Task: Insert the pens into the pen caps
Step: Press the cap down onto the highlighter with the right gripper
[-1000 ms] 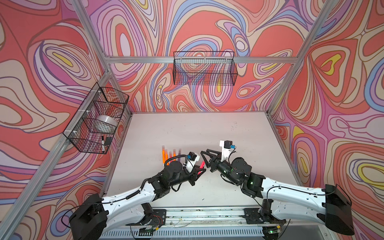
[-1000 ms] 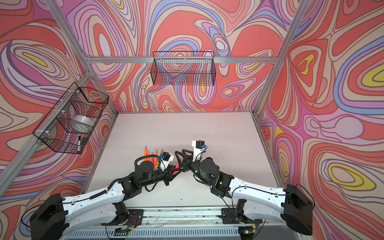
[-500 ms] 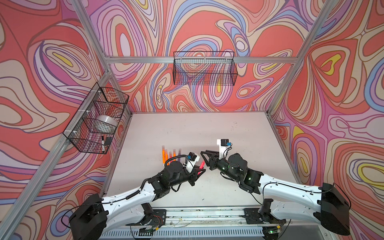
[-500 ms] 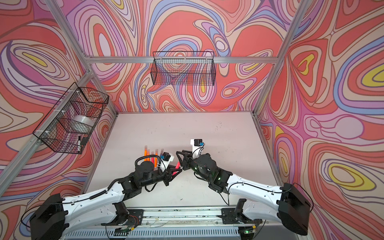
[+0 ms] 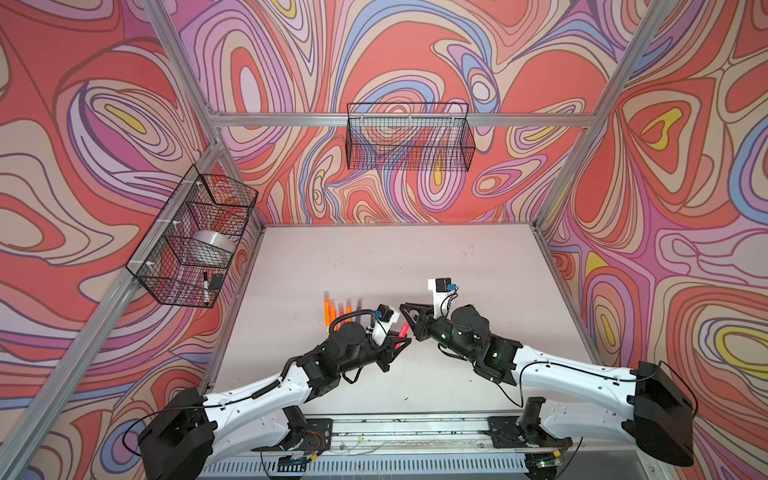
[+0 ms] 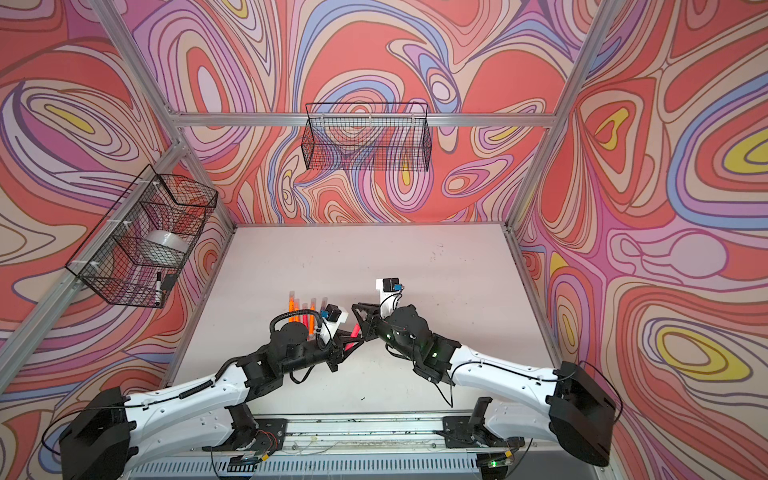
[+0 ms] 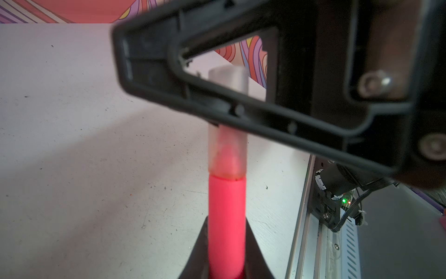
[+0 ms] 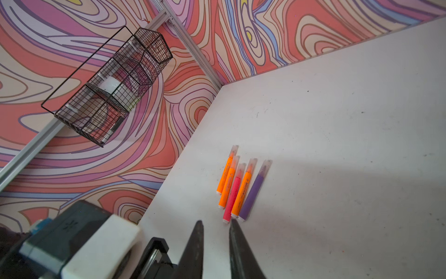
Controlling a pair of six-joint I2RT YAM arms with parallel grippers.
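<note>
My left gripper [image 7: 226,271] is shut on a hot pink pen [image 7: 226,212], held above the table near the front middle. The pen shows in both top views [image 5: 402,331] [image 6: 354,332]. A translucent pen cap [image 7: 226,154] sits over its tip. My right gripper [image 5: 404,311] [image 6: 354,308] meets it from the right. One black finger [image 7: 241,113] crosses the cap's side, but the jaws are still closing and do not hold the cap. In the right wrist view that gripper [image 8: 215,223] shows a narrow gap and the cap is hidden. Several capped pens [image 8: 237,190] lie in a row behind, orange, pink and purple [image 8: 254,193].
A wire basket [image 5: 195,237] on the left wall holds a tape roll and a black-and-white marker. Another wire basket [image 5: 409,137] hangs on the back wall. The row of pens [image 5: 338,309] lies just behind my left wrist. A metal rail [image 5: 395,428] runs along the table's front.
My right gripper has moved left toward the pink pen's tip, and its jaws have narrowed and are still closing. The left arm and its pen have stayed put.
</note>
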